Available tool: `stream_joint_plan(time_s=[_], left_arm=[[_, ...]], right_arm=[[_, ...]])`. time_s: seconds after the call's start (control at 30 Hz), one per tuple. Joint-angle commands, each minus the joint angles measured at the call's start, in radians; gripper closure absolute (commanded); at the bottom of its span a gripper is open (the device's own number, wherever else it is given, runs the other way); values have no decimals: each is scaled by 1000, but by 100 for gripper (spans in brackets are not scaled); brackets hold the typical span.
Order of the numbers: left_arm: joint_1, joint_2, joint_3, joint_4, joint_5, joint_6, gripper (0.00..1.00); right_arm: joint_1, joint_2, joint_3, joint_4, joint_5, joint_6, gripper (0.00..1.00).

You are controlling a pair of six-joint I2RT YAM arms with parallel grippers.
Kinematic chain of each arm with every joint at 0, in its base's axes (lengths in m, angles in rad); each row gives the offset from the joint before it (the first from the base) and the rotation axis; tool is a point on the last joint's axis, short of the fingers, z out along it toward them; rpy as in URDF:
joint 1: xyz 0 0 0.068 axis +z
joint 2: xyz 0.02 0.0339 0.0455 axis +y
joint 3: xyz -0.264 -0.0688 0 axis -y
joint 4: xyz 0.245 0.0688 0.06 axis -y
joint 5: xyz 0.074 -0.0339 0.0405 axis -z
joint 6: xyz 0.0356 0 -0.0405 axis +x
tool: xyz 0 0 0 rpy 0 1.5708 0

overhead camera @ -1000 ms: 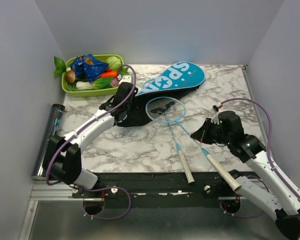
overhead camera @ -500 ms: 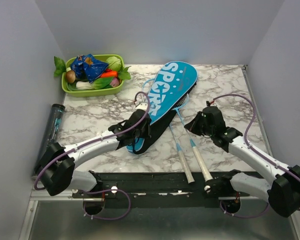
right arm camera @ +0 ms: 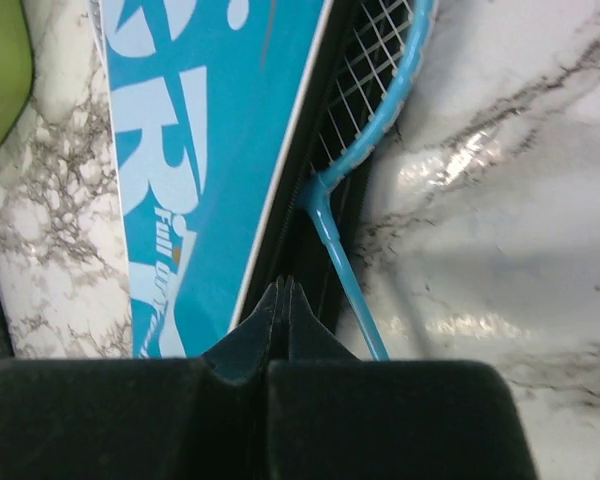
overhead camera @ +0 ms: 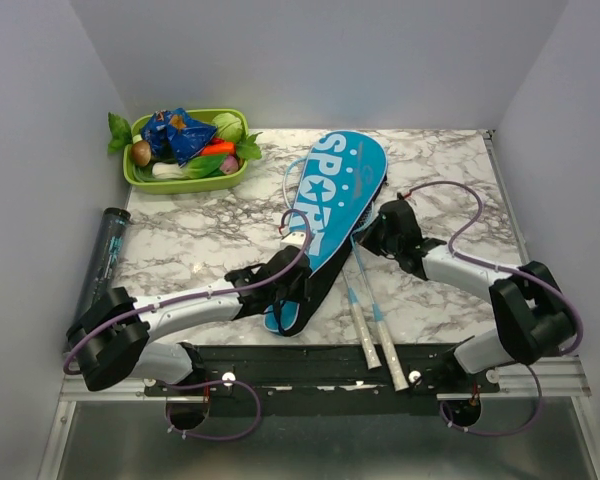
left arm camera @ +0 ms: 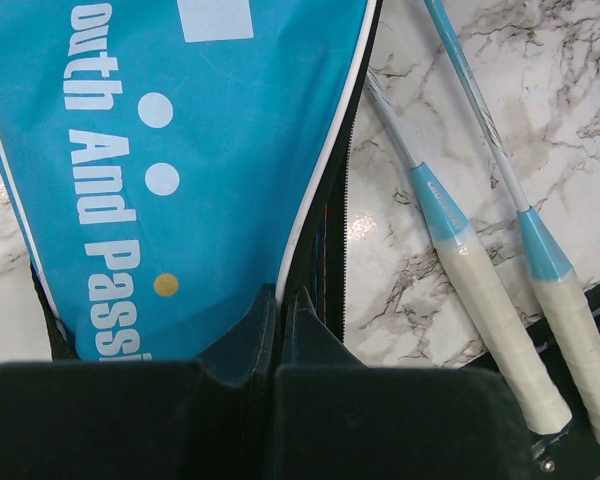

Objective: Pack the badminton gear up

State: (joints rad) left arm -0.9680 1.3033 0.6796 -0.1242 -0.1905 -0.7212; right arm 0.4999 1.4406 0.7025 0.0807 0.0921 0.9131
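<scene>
The blue "SPORT" cover (overhead camera: 335,195) lies lengthwise in the middle of the table. My left gripper (overhead camera: 292,290) is shut on the edge of its near end, which shows in the left wrist view (left arm camera: 280,298). The two light-blue rackets have their heads tucked in the cover's open right side (right arm camera: 380,130). Their white handles (overhead camera: 363,328) (overhead camera: 388,350) stick out toward the front edge. My right gripper (overhead camera: 373,225) is shut, its tips (right arm camera: 285,288) over the cover's black zipper edge, just left of a racket shaft. The dark clear tube (overhead camera: 105,255) lies at the left edge. No shuttlecocks show.
A green tray (overhead camera: 140,178) of toy vegetables stands at the back left. Grey walls close in the table on three sides. A black rail (overhead camera: 310,362) runs along the front edge under the racket handles.
My left gripper has dragged the cover from the back toward the front and turned it lengthwise. My right gripper has moved up the racket shafts to the cover, and the racket heads now lie inside it.
</scene>
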Motion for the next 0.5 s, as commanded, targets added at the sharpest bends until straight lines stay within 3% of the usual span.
stream_joint_plan(time_s=[0.0, 0.07, 0.1, 0.2, 0.3, 0.47], left_arm=[[-15, -7, -3, 55, -1, -29, 100], [-15, -1, 1, 46, -16, -20, 100], [-15, -1, 3, 37, -32, -14, 100], [-15, -4, 6, 31, -49, -4, 100], [-15, -6, 14, 26, -58, 6, 100], [-15, -4, 20, 23, -72, 23, 100]], right_arm=[[20, 58, 63, 88, 17, 3, 99], [22, 46, 71, 61, 12, -17, 97], [22, 35, 75, 22, 12, -43, 81], [23, -19, 77, -66, -6, -112, 60], [23, -63, 63, -158, -52, -184, 52], [23, -95, 9, -254, -118, -244, 51]])
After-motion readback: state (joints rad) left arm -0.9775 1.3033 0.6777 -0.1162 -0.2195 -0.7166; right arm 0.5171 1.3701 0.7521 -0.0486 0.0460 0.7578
